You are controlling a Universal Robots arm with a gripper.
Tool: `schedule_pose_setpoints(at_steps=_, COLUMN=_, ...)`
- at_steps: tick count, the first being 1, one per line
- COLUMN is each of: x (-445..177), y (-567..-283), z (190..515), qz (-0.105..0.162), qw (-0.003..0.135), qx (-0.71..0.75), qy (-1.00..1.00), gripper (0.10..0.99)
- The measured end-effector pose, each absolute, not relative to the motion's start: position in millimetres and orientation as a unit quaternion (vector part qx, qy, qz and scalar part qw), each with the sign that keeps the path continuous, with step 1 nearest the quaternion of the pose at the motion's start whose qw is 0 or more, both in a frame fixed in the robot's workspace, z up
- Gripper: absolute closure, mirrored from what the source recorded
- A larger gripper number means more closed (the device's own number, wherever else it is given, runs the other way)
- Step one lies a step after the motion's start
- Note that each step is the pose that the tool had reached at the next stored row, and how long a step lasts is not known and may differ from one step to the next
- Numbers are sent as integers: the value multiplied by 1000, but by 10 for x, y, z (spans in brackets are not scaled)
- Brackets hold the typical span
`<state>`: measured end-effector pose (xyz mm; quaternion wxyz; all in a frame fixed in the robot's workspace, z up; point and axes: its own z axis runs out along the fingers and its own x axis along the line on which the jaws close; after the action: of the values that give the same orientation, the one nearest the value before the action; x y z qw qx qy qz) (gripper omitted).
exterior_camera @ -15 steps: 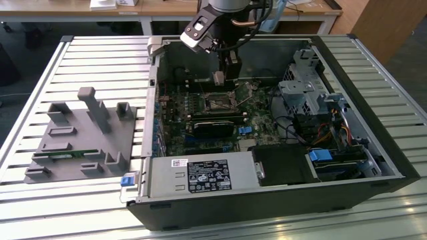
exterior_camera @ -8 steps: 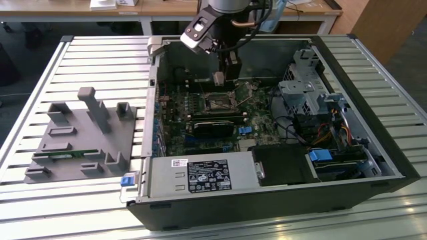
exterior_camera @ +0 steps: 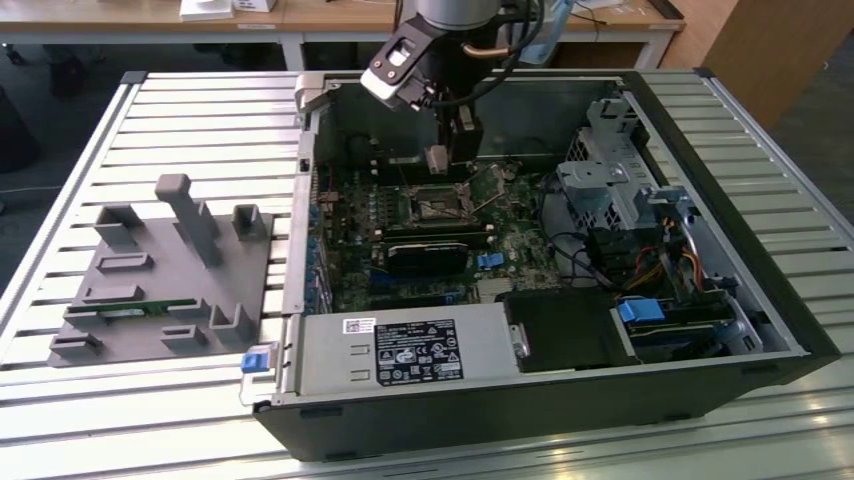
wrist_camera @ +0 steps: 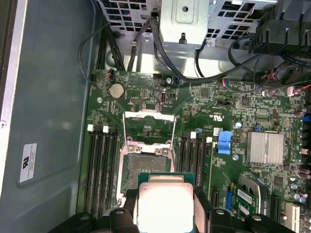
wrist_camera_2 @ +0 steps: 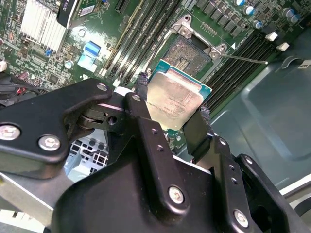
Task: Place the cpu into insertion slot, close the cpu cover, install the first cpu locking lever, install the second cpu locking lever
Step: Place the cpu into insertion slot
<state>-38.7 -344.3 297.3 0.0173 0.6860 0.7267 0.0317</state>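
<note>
Exterior view: the arm reaches straight down into the open computer case (exterior_camera: pixel 561 415), with the gripper (exterior_camera: pixel 447 158) hanging over the insertion slot (exterior_camera: pixel 434 205) near the middle of the green board (exterior_camera: pixel 521 262).

Second wrist view: the gripper (wrist_camera_2: pixel 171 108) is narrowed on the cpu (wrist_camera_2: pixel 177 94), a finger on each of two opposite edges and the chip clear of the board. It is probably light, stiff and thin with a delicate underside, so an edge hold suits it.

First wrist view: the cpu (wrist_camera: pixel 165 206) is just short of the insertion slot (wrist_camera: pixel 146 167), and the cpu cover (wrist_camera: pixel 149 115) is swung up open at the slot's edge farthest from the chip.

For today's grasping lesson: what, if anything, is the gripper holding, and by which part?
The gripper holds the cpu, pinched by two opposite side edges.
</note>
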Motion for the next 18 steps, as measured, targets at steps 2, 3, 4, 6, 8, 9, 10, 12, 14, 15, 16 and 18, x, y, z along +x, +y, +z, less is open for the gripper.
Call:
schedule_pose_setpoints(at_steps=2, x=-387, y=-3443, z=2966, qz=32, qw=17, qx=686, qy=727, gripper=545)
schedule_pose_setpoints(at_steps=3, x=-387, y=-3443, z=2962, qz=32, qw=17, qx=686, qy=727, gripper=545)
schedule_pose_setpoints(at_steps=4, x=-387, y=-3443, z=2957, qz=32, qw=17, qx=686, qy=727, gripper=545)
schedule_pose_setpoints(at_steps=6, x=-387, y=-3443, z=2950, qz=32, qw=17, qx=686, qy=727, gripper=545)
schedule_pose_setpoints(at_steps=8, x=-387, y=-3443, z=2942, qz=32, qw=17, qx=686, qy=727, gripper=545)
schedule_pose_setpoints(at_steps=9, x=-387, y=-3443, z=2937, qz=32, qw=17, qx=686, qy=727, gripper=545)
schedule_pose_setpoints(at_steps=10, x=-386, y=-3443, z=2932, qz=32, qw=17, qx=686, qy=727, gripper=545)
schedule_pose_setpoints(at_steps=12, x=-386, y=-3443, z=2921, qz=32, qw=17, qx=686, qy=727, gripper=545)
schedule_pose_setpoints(at_steps=14, x=-385, y=-3443, z=2913, qz=32, qw=17, qx=686, qy=727, gripper=545)
schedule_pose_setpoints(at_steps=15, x=-385, y=-3443, z=2907, qz=32, qw=17, qx=686, qy=727, gripper=545)
schedule_pose_setpoints(at_steps=16, x=-385, y=-3443, z=2903, qz=32, qw=17, qx=686, qy=727, gripper=545)
schedule_pose_setpoints(at_steps=18, x=-385, y=-3443, z=2896, qz=32, qw=17, qx=688, qy=725, gripper=545)
